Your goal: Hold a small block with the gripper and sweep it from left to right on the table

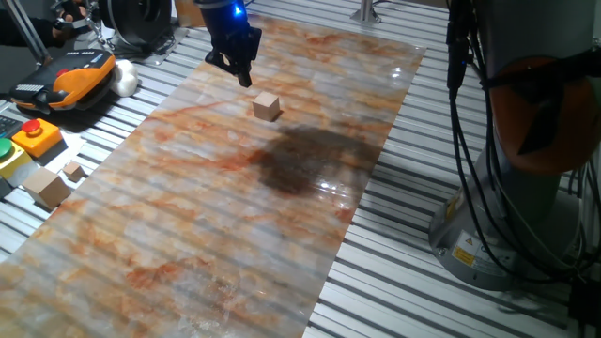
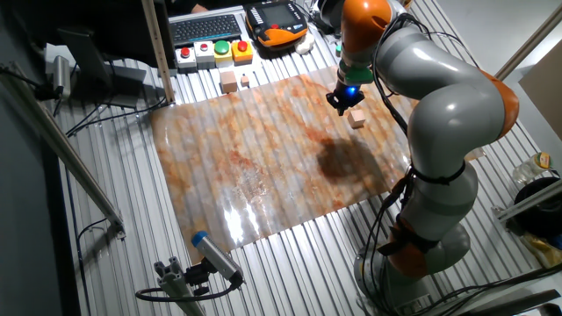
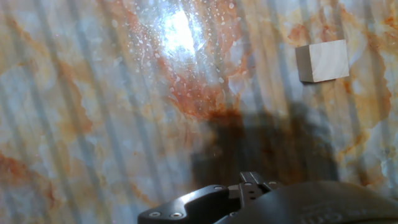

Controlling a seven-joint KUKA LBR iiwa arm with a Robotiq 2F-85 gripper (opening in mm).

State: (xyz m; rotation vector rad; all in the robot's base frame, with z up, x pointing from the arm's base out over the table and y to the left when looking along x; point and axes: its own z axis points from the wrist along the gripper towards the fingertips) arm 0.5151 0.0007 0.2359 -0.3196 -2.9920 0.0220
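Small block (image 1: 267, 106) sits alone on the table (image 1: 188, 235), upper centre of one fixed view, upper right in the hand view (image 3: 322, 61). Tool (image 1: 240, 71) hangs just up-left of it, apart from it, holding nothing; finger gap: cannot tell.

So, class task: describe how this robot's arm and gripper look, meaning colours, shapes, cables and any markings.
The arm is built of bulky rounded silver-grey segments with orange bands at the joints. Black cables hang in a bundle beside its column, and the round grey base carries a small yellow warning label. The gripper is black and angular, with two short fingers and a glowing blue light above them.
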